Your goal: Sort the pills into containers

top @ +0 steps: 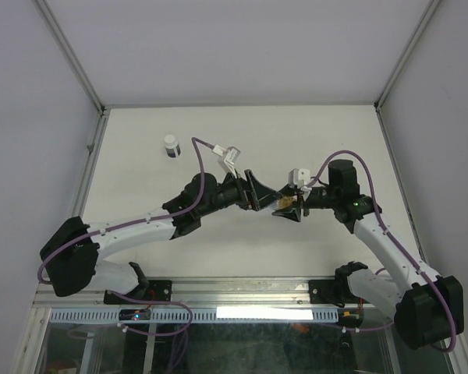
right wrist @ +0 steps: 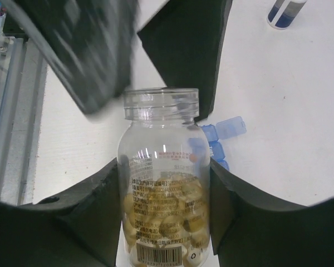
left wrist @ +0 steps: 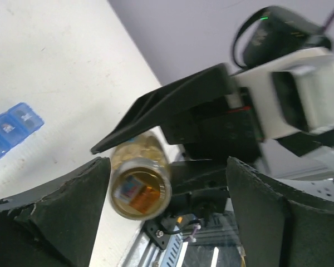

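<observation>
Right claw (right wrist: pixel 164 167) leftward around pill bottle (right wrist: pixel 162 211)

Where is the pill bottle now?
The bottle is mid-table in the top view, held in the right gripper, with the open left gripper close on its left.

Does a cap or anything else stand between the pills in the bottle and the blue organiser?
No cap: the pill bottle has a bare mouth. But the left gripper holds its open jaws around that mouth, so it may block pouring into the pill organiser below.
</observation>
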